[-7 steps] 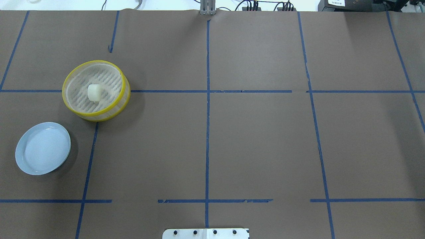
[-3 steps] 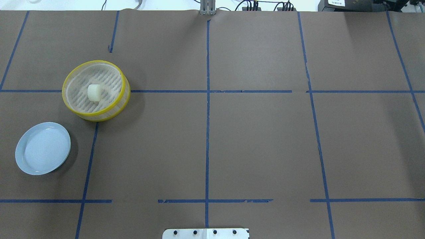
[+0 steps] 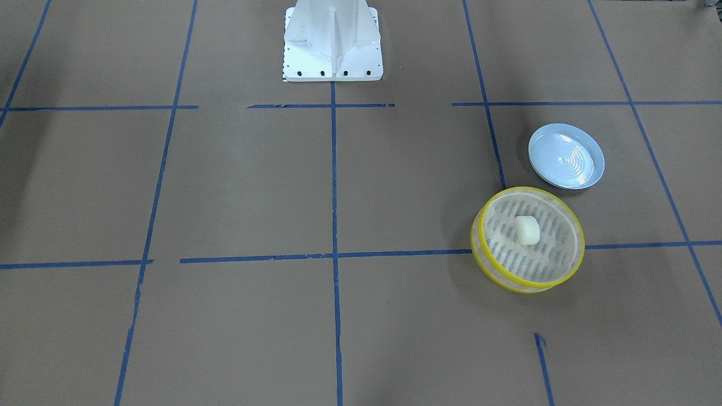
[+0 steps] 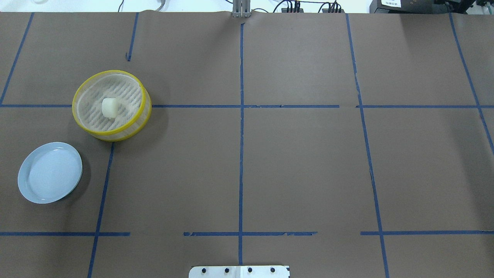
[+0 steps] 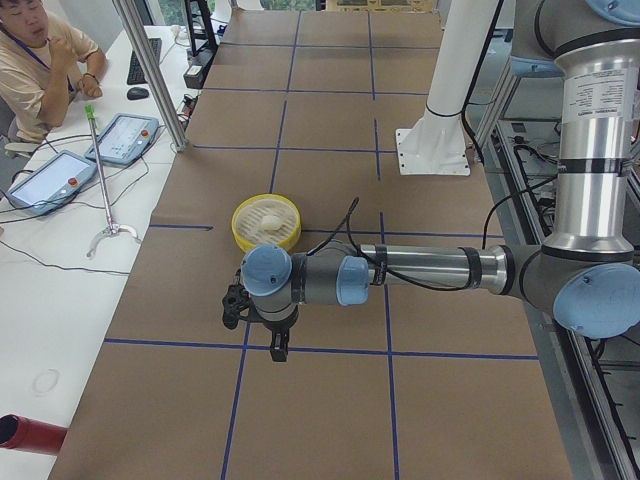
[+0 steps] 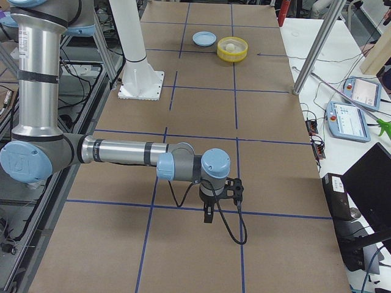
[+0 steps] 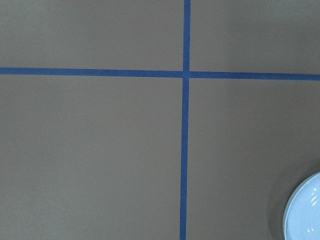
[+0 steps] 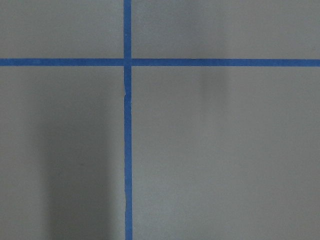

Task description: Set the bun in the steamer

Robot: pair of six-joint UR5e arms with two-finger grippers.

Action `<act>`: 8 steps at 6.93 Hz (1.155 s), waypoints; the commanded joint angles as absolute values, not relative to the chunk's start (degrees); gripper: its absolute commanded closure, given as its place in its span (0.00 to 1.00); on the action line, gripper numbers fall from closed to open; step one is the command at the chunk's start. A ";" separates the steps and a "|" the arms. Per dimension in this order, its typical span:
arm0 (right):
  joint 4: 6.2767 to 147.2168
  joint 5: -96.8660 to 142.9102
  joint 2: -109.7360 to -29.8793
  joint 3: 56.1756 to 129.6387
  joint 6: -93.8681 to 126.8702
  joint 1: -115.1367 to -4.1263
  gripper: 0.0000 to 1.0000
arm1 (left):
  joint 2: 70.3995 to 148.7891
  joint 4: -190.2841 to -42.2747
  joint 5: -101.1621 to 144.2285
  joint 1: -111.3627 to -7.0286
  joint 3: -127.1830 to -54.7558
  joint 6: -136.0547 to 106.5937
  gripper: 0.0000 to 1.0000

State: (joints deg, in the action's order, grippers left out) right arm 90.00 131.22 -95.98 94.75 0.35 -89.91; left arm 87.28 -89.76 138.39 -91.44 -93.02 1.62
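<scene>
While both arms hang low over the table, we see the left gripper (image 5: 278,350) and right gripper (image 6: 209,215) only side-on and cannot tell their jaws' spread. The bun (image 4: 109,107) rests near the middle of the steamer (image 4: 128,131) floor. The blue plate (image 4: 50,177) lies nearby, apart.

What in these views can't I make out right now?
Left gripper: seen only in the left side view; jaws too small to judge.
Right gripper: same, only in the right side view.
Plate: cut off by the left wrist view's corner.
Bun: a speck in the right side view.
</scene>
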 commanded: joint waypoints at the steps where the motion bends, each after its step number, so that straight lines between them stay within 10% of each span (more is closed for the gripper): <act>1: 90.00 131.22 -95.98 94.75 0.35 -89.91 0.00 | 86.22 -91.58 138.69 -91.49 -92.11 1.58 0.00; 8: 90.00 131.22 -95.98 94.75 0.35 -89.91 0.00 | 87.01 -88.18 138.34 -91.50 -93.96 1.58 0.00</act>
